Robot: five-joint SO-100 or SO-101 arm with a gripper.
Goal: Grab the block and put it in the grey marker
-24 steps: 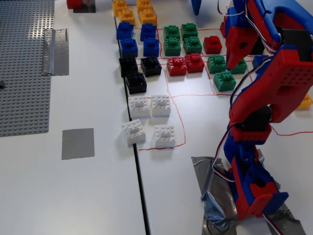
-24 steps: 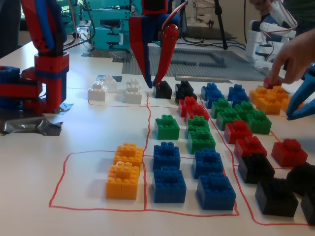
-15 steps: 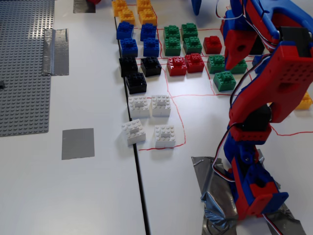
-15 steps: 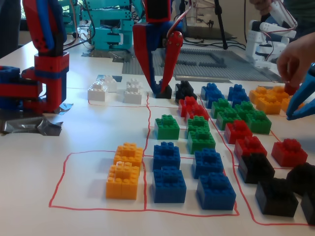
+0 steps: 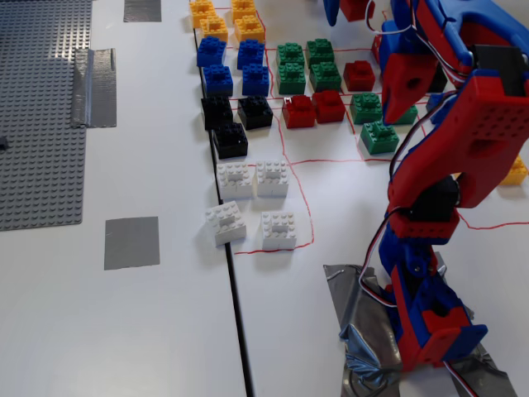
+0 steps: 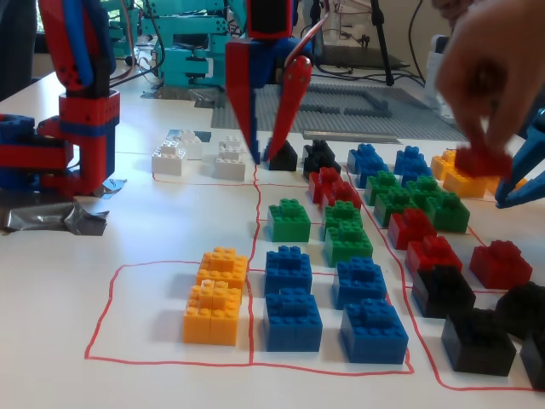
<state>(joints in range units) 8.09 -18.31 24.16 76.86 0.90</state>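
Observation:
Several green bricks lie among the sorted bricks. The brightest green brick [image 5: 380, 137] is the lowest of them in a fixed view, inside a red outline. It seems to be the left green brick [image 6: 289, 221] in the other fixed view. My red and blue gripper [image 5: 394, 116] hangs in the air just above and right of it. It is nearly shut and empty, and its two red fingers [image 6: 247, 102] point down with the gripper's tips close together. The grey marker [image 5: 132, 242] is a flat dark patch on the left table, far from the gripper.
Orange, blue, black, white [image 5: 253, 179] and red bricks sit in red-lined fields. A grey baseplate [image 5: 41, 107] with a silver tape strip [image 5: 92, 87] lies far left. A second grey patch [image 5: 142, 8] lies at the top. A hand holds a red brick [image 6: 481, 162]. The arm base [image 5: 430, 322] stands on crumpled tape.

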